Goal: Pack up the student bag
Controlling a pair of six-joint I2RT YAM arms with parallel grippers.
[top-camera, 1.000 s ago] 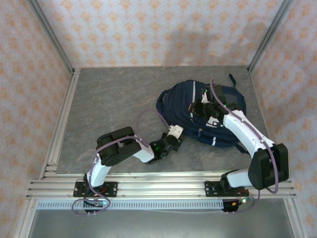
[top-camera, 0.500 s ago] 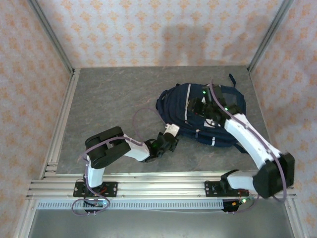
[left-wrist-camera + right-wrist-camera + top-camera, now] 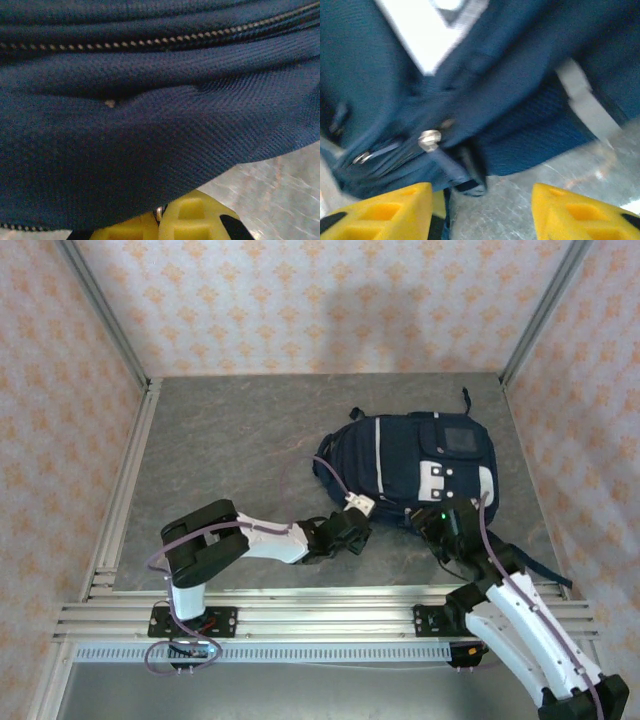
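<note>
The navy backpack [image 3: 400, 465] lies flat on the table [image 3: 230, 460] toward the far right corner. Its front faces up, with a white stripe [image 3: 377, 455], grey square patch [image 3: 460, 438] and white-flapped pocket [image 3: 442, 480]. A dark strap [image 3: 535, 565] trails toward the near edge. The left gripper [image 3: 167, 217] is closed tight against the backpack's near left edge; I cannot tell whether it pinches cloth. The right gripper [image 3: 480, 192] stands open and empty at the backpack's near edge.
</note>
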